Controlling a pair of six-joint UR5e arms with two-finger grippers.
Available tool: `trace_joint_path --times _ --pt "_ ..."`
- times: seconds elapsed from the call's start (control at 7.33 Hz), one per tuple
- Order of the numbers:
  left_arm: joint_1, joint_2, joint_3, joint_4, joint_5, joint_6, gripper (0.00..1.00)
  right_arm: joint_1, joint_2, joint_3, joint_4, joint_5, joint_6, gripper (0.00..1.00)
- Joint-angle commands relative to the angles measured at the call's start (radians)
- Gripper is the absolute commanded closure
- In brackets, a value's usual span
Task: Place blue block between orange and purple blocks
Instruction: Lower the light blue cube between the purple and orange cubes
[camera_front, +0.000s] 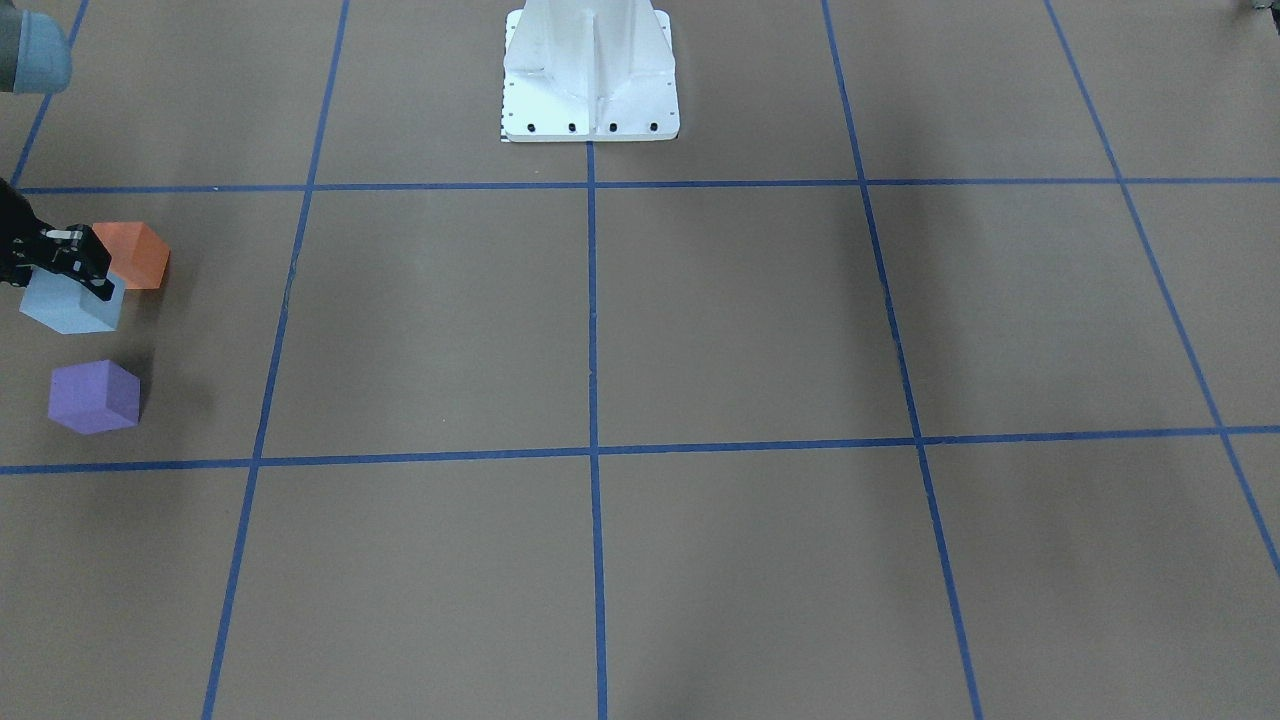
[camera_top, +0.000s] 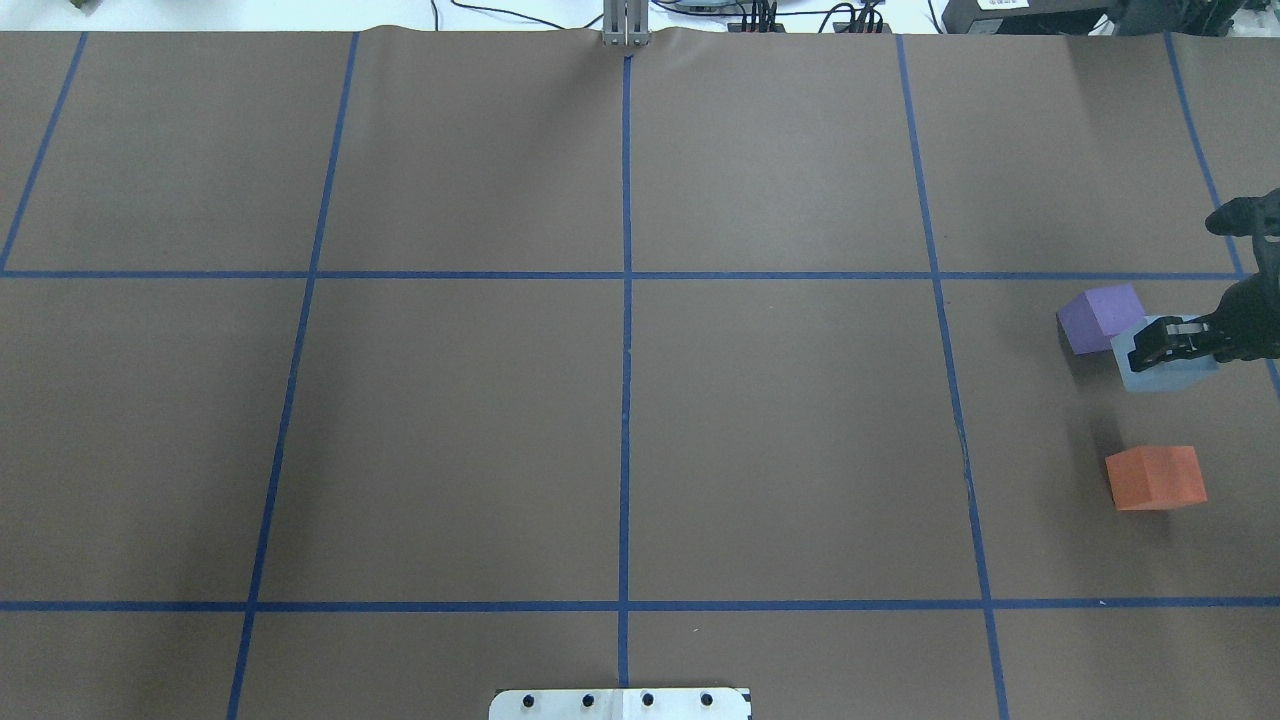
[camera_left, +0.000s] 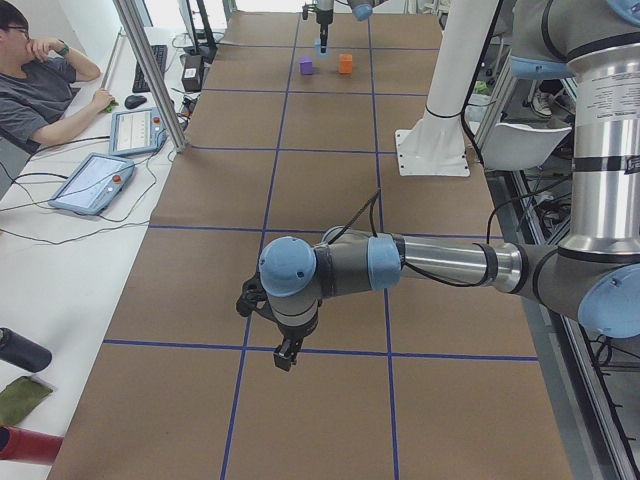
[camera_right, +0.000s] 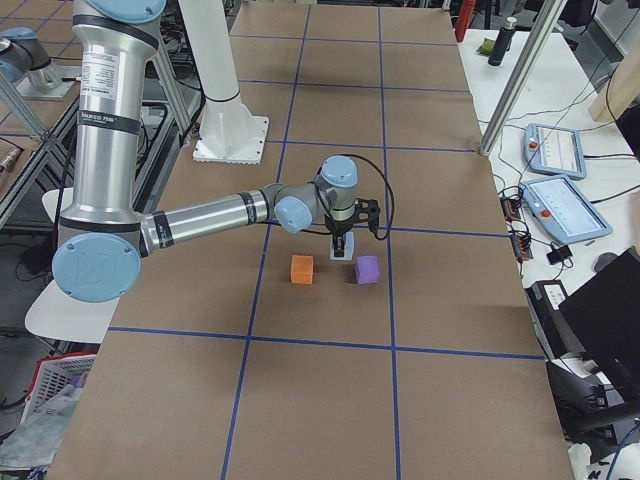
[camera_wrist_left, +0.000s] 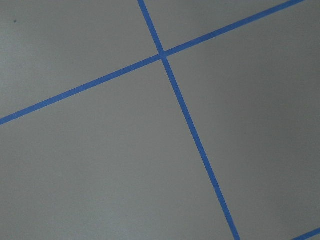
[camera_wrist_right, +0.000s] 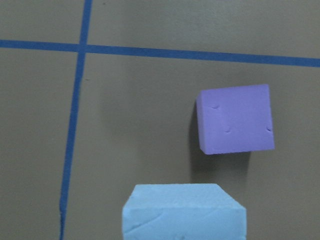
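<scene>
A light blue block (camera_top: 1165, 368) is in my right gripper (camera_top: 1160, 345), which is shut on it at the table's far right. The block seems to hang a little above the table. A purple block (camera_top: 1100, 315) lies just beyond it and an orange block (camera_top: 1155, 478) lies nearer the robot. In the front view the blue block (camera_front: 70, 305) sits between the orange block (camera_front: 135, 255) and the purple block (camera_front: 95, 397). The right wrist view shows the blue block (camera_wrist_right: 184, 212) below the purple block (camera_wrist_right: 235, 119). My left gripper (camera_left: 285, 355) hovers over bare table far from the blocks; I cannot tell whether it is open.
The white robot base (camera_front: 590, 80) stands at the table's middle edge. Blue tape lines (camera_top: 627, 300) divide the brown table into squares. An operator (camera_left: 40, 80) sits beside the table's far end with tablets (camera_left: 95, 180) on a side bench.
</scene>
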Motion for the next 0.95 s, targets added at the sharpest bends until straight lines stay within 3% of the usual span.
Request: trace_joint_path --times 0.0,0.27,0.82 --pt "0.0 0.002 0.0 0.0 0.0 0.0 0.0 -0.003 -0.011 -0.04 0.043 -0.028 0.027 1.0" --pt "0.0 0.0 0.0 0.0 0.0 0.0 0.0 -0.018 -0.011 -0.115 0.164 -0.028 0.049 1.0" --pt "0.0 0.002 0.0 0.0 0.0 0.0 0.0 -0.1 -0.008 -0.115 0.177 -0.054 0.112 1.0"
